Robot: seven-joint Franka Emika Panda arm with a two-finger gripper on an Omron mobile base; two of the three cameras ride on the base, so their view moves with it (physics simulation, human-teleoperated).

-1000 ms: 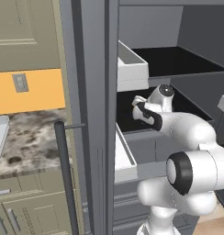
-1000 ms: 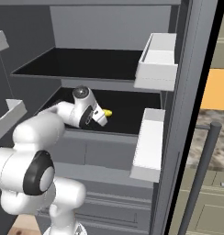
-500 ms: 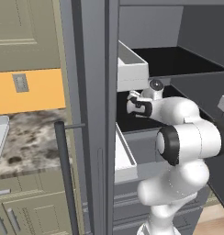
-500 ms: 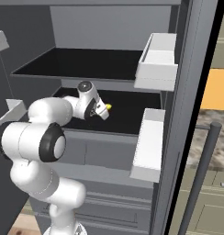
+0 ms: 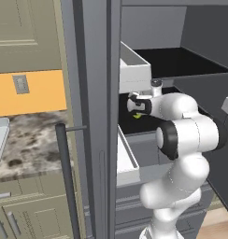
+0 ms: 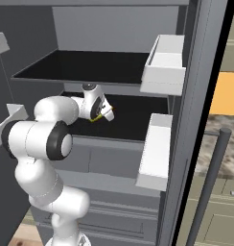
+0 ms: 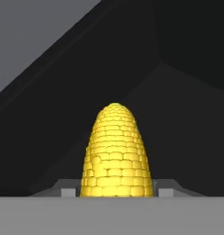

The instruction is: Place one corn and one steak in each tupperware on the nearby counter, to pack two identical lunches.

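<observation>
Between the black shelves point(image 5: 181, 63), the gripper point(image 5: 136, 106) is clenched on a corn point(image 7: 116, 153), with the cob's tip pointing to 12 o'clock in the hand view. At 9 o'clock lies the counter point(image 5: 34, 140).

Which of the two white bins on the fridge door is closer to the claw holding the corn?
The lower bin. The claw grips the corn about level with its rim, over the black shelf. The upper bin hangs further up the door.
</observation>
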